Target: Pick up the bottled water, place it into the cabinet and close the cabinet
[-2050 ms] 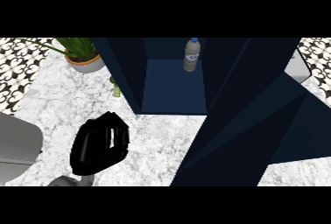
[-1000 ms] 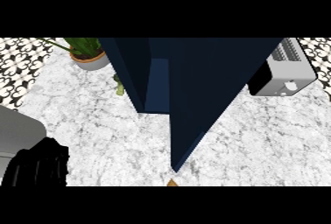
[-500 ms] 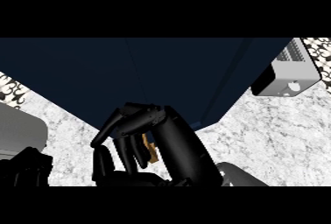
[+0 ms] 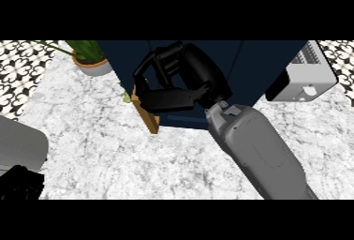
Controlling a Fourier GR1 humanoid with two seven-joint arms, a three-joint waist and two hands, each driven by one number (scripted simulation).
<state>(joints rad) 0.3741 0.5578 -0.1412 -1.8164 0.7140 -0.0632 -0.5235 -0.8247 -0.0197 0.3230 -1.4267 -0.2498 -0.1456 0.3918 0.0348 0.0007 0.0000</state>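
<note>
The dark blue cabinet (image 4: pixel 262 65) stands at the back of the marble counter, its front now one closed dark face. A tan wooden edge (image 4: pixel 149 117) shows at its lower left corner. My right hand (image 4: pixel 181 77) lies against the cabinet's front, fingers loosely bent toward that left edge and holding nothing. Its grey forearm (image 4: pixel 259 154) comes in from the lower right. The bottled water is hidden from view. A dark part of my left hand (image 4: pixel 17 185) shows in the lower left corner.
A potted plant (image 4: pixel 90 61) stands left of the cabinet. A white toaster (image 4: pixel 301 77) sits at the right. A grey rounded object (image 4: pixel 17 145) lies at the left edge. Patterned tiles (image 4: pixel 21 70) back the marble counter (image 4: pixel 104 154).
Two seconds ago the cabinet stood open with the bottle inside. Its door has swung shut, the bottle is out of sight, and my right hand has moved up against the front.
</note>
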